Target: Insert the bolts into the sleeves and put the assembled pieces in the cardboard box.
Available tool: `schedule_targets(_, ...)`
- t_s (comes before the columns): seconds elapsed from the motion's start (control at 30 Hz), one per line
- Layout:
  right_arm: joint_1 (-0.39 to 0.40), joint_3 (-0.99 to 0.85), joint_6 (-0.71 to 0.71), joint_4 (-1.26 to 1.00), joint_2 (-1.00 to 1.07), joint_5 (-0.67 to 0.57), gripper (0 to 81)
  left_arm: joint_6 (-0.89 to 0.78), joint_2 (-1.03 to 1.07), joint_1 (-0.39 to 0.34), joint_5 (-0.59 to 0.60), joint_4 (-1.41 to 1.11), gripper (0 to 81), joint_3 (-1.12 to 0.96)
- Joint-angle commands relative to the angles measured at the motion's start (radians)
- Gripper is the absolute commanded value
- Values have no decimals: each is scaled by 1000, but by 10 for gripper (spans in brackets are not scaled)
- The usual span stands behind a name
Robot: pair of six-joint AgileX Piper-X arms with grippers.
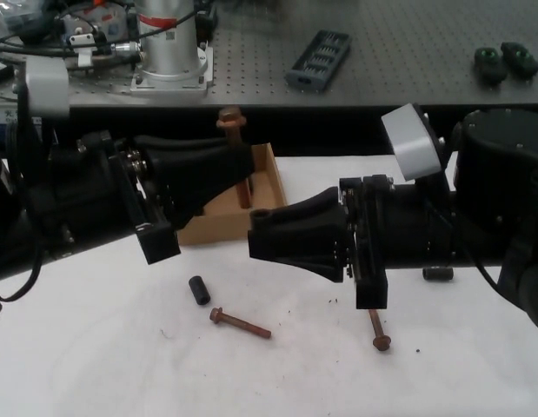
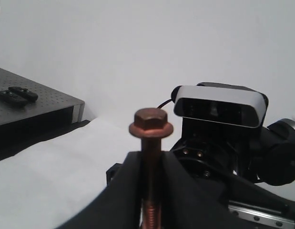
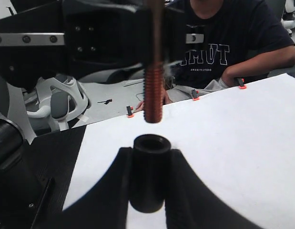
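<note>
Evidently no bolt is seated yet: beside the brown cardboard box (image 1: 213, 229) the left tool (image 2: 149, 164) clenches a copper hex-head bolt (image 2: 150, 126) upright just above the black tubular sleeve (image 3: 149, 177) grasped by the right tool (image 3: 148, 168), with two loose bolts (image 1: 241, 323) (image 1: 378, 332) and a loose sleeve (image 1: 198, 290) before the box.

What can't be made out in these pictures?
Inside of the cardboard box: high view, mostly covered by the left gripper.
The held bolt: head cut off by the right wrist view's top edge, tip by the left wrist view's bottom edge.
Upper shank of a loose bolt: high view, behind the right gripper.
</note>
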Motion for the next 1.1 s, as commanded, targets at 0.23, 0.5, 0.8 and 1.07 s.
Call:
schedule_targets(0.23, -6, -4, 30, -25, -1, -71, 40, -1, 0, -4, 72, -29, 6, -14)
schedule_targets(0.5, -6, -4, 36, -25, -1, -97, 40, -33, 0, -4, 121, -29, 6, -14)
schedule_targets(0.8, 37, -4, 36, -25, -1, -126, 40, -46, 0, -4, 139, -29, 6, -14)
schedule_targets(1.07, 45, -4, 33, -25, -1, -126, 40, -60, 0, -4, 162, -29, 6, -14)
